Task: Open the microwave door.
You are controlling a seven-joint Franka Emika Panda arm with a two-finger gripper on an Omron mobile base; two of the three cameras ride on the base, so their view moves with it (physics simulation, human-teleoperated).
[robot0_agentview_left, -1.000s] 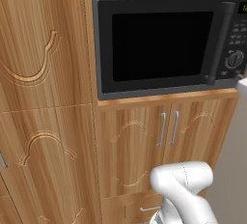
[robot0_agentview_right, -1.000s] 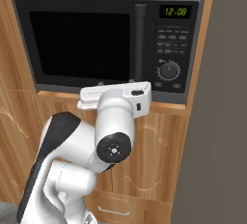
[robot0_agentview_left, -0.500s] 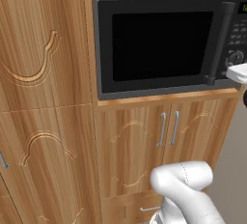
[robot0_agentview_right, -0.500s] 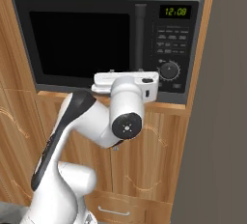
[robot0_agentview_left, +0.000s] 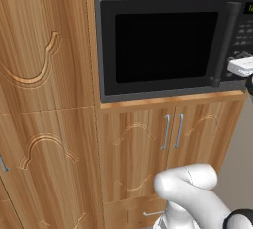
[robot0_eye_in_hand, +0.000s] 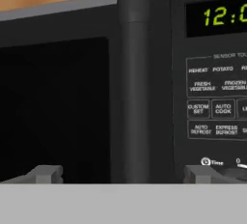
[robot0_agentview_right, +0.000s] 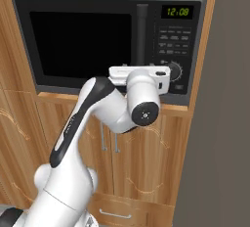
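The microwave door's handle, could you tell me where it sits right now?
The handle stands upright at the microwave door's right edge, just left of the button panel.

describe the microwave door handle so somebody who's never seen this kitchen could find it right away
Find the dark grey microwave built into the wooden cabinets. On its door, between the black glass window and the button panel, a thick vertical bar runs nearly the full height: that is the handle. Unlike the slim silver cabinet handles below, it is dark and chunky.

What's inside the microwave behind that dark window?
The microwave door is shut, and its window looks plain black in every view, so nothing inside the microwave can be made out. Whether there is food in there cannot be told.
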